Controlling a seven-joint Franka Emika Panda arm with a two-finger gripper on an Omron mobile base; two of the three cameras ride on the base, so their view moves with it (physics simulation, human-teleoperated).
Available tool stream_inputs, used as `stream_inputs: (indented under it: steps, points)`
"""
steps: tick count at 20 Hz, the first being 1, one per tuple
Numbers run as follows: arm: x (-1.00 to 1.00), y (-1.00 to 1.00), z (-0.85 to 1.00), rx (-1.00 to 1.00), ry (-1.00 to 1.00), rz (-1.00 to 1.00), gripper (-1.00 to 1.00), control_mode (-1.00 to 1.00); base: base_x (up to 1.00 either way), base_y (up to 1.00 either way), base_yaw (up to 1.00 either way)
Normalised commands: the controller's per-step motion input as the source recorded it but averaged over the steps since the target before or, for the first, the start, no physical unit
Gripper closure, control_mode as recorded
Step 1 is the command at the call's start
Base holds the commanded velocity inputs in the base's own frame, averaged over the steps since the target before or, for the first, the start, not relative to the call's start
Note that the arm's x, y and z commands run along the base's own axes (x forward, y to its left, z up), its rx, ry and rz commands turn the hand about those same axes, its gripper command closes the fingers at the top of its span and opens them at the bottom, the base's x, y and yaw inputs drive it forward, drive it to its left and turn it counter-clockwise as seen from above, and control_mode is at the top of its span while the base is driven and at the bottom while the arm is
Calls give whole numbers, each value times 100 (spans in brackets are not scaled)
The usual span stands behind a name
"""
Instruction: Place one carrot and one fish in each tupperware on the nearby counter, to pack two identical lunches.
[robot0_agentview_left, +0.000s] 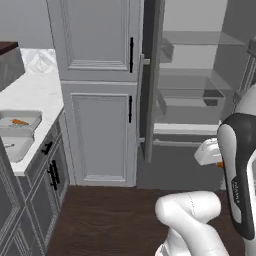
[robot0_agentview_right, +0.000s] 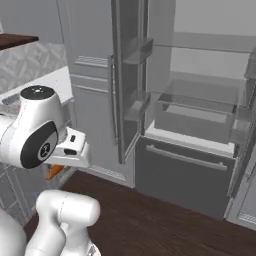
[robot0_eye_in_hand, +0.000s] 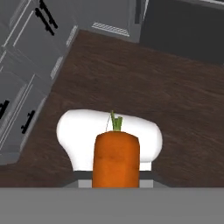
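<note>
The open fridge (robot0_agentview_left: 200, 90) takes up the 1 to 3 o'clock part of the left base view, its shelves bare and its door (robot0_agentview_left: 147, 80) swung out edge-on at 12. The tall grey cabinet (robot0_agentview_left: 97, 90) stands beside it. The marble counter (robot0_agentview_left: 35, 95) runs along 9 o'clock, and the two grey tupperware trays sit on it: the farther one (robot0_agentview_left: 20, 120) already has a carrot (robot0_agentview_left: 20, 122) in it, while the nearer one (robot0_agentview_left: 15, 147) looks to hold something pale that I cannot make out.

The gripper (robot0_eye_in_hand: 116, 181) is clenched on a second carrot (robot0_eye_in_hand: 116, 159), seen end-on at 6 o'clock in the hand view, green stub pointing up, with dark wooden floor (robot0_eye_in_hand: 144, 87) beneath it. A sliver of its orange also peeks out under the hand (robot0_agentview_right: 70, 150) at 9 o'clock in the right base view.

Biggest risk, as I judge it: the trays are well apart from the hand, so the carry is long, and the arm could clip the fridge door or the counter edge on the swing. A carrot is tapered and hard (it could slide out of a narrow pinch), and over the floor a drop means losing it. Smallest worry: releasing into the tray that already has one.
</note>
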Motion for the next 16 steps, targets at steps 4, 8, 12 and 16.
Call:
stream_inputs:
  steps: [4,8,12,16]
  points:
    - [0,0,0,0,0,0,100,100,-33,100,62]
    - [0,0,0,0,0,0,100,100,0,100,48]
    - [0,0,0,0,0,0,100,100,48,59,46]
    - [0,0,0,0,0,0,100,100,80,-41,31]
